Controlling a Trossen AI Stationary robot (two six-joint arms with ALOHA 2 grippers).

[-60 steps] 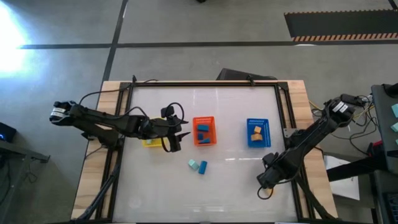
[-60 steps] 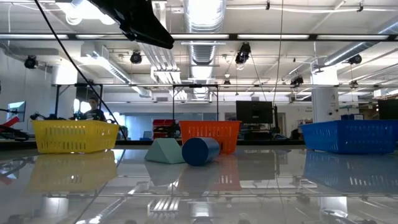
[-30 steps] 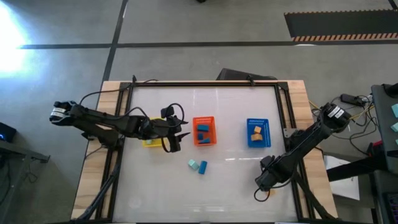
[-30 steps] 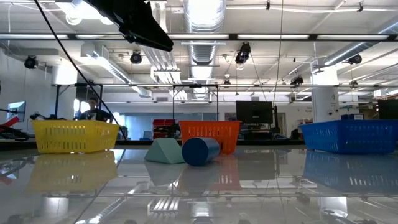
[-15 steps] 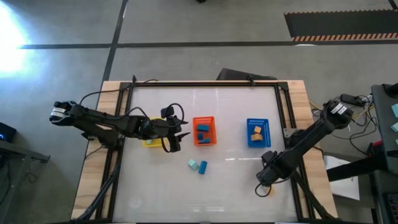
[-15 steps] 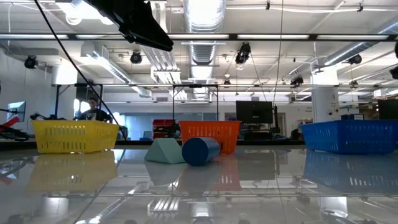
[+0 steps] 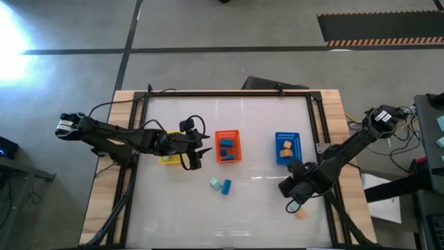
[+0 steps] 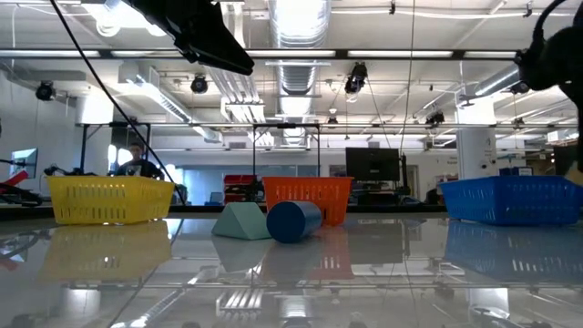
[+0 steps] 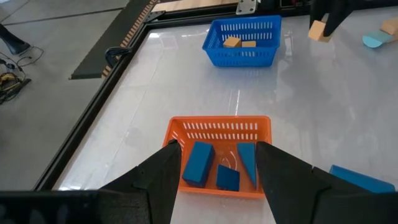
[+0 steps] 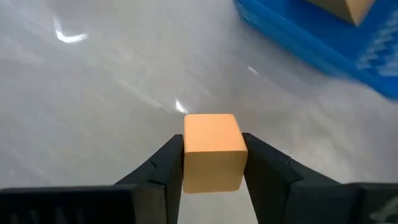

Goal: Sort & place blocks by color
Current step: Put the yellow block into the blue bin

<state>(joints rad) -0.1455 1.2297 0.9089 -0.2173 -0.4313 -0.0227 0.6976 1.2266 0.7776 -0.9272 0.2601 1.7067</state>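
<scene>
The right gripper (image 10: 211,163) has an orange cube (image 10: 212,159) clamped squarely between its fingers, lifted clear of the glossy table (image 7: 263,208), and that is surely so it can be carried over a basket wall rather than pushed along the surface. Just ahead of it sits the blue basket (image 7: 287,148), already holding two orange pieces, so that looks like the intended home for this one; the grip is centred on the cube's side faces, which should keep it level for a drop. Note there is also a small orange bit (image 7: 300,213) on the table just behind this gripper, near the table's edge.

Over on the other side, the left gripper (image 9: 217,168) hangs with its fingers spread and nothing between them, beside the yellow basket (image 7: 168,157). Directly ahead of it is the orange basket (image 9: 219,155) with three blue blocks inside. Near that gripper, towards the front of the table, a pale teal block (image 7: 216,183) and a blue block (image 7: 226,187) lie touching or nearly so, unsorted.

Between the carried cube and the blue basket nothing stands in the way except the basket's near wall, which the cube must clear. The left arm is well apart.
</scene>
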